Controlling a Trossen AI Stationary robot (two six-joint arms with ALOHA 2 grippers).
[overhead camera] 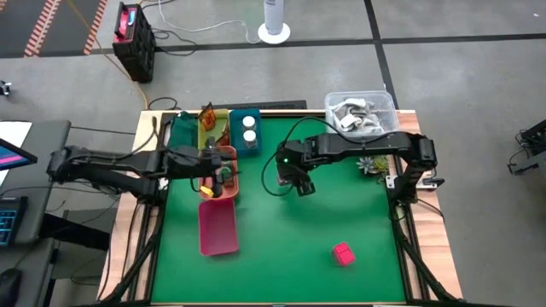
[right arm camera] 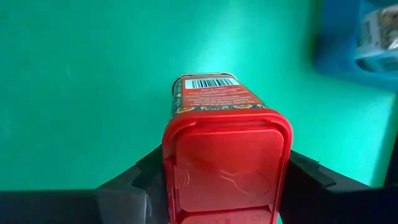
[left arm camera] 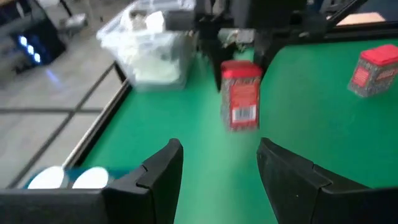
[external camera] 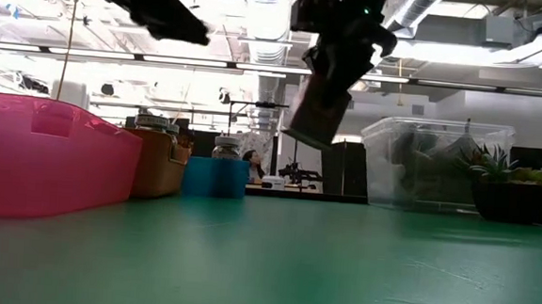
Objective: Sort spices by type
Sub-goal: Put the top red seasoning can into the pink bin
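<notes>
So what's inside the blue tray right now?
The blue tray holds two white jars, standing side by side with their lids up. Whatever lies beneath or between them on the tray's floor is hidden by the jars and the tray's walls.

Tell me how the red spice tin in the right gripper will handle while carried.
The red spice tin looks rigid and flat-sided, so the right gripper probably holds it without crushing. Its glossy lid may be slippery. It hangs tilted above the table, so it might tip when set down.

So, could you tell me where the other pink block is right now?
In the high view, the loose pink block lies on the green mat toward the front right, alone, well clear of the pink tray and the right tool.
</notes>
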